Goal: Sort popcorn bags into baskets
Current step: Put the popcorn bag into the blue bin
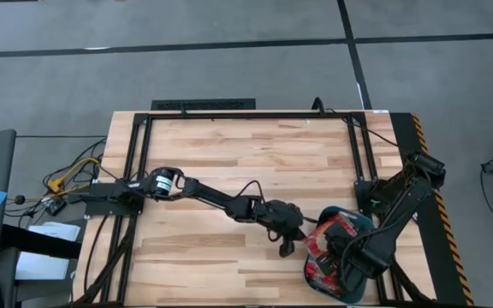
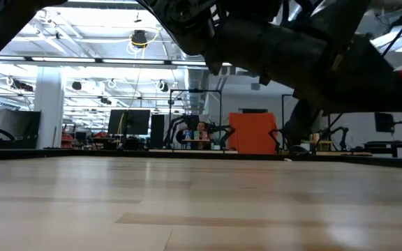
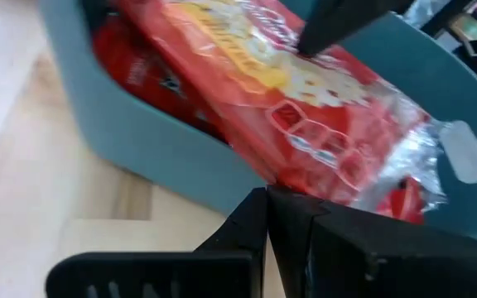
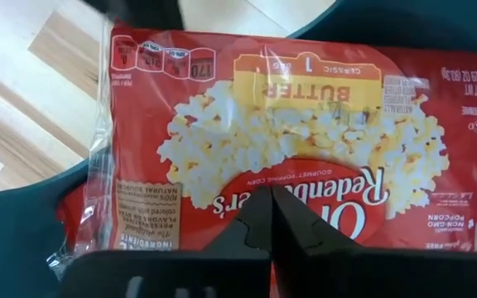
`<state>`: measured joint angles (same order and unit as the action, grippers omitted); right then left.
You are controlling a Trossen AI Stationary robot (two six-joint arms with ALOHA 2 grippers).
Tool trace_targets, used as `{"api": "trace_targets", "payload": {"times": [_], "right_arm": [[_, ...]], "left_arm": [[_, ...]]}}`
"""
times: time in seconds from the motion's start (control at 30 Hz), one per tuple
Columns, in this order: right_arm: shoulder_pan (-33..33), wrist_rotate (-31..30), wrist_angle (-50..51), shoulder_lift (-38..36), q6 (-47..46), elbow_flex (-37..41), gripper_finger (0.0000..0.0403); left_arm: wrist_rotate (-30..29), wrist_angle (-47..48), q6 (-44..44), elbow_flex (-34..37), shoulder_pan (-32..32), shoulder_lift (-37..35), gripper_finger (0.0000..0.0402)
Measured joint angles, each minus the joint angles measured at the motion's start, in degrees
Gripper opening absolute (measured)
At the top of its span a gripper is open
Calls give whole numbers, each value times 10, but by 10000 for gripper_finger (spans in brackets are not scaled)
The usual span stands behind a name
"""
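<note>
Red popcorn bags (image 4: 288, 141) fill teal basket (image 3: 147, 157).

The basket (image 1: 362, 221) is sitting near my table's (image 1: 255, 154) front right corner, with one popcorn bag sticking out over its left rim and the rest lying inside it. My left gripper (image 1: 286, 249) is hanging just beside its left wall; my right gripper (image 1: 342, 257) is closed on the topmost bag.
</note>
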<state>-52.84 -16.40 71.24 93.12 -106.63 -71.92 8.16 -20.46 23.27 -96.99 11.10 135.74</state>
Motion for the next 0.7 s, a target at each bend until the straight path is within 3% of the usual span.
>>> {"api": "trace_targets", "payload": {"times": [0.37, 0.7], "right_arm": [[-1, 26, -23, 0, 6, 0, 33], [-32, 36, -106, 0, 6, 0, 14]], "left_arm": [[73, -63, 14, 0, 42, 0, 0], [172, -65, 31, -1, 51, 0, 0]]}}
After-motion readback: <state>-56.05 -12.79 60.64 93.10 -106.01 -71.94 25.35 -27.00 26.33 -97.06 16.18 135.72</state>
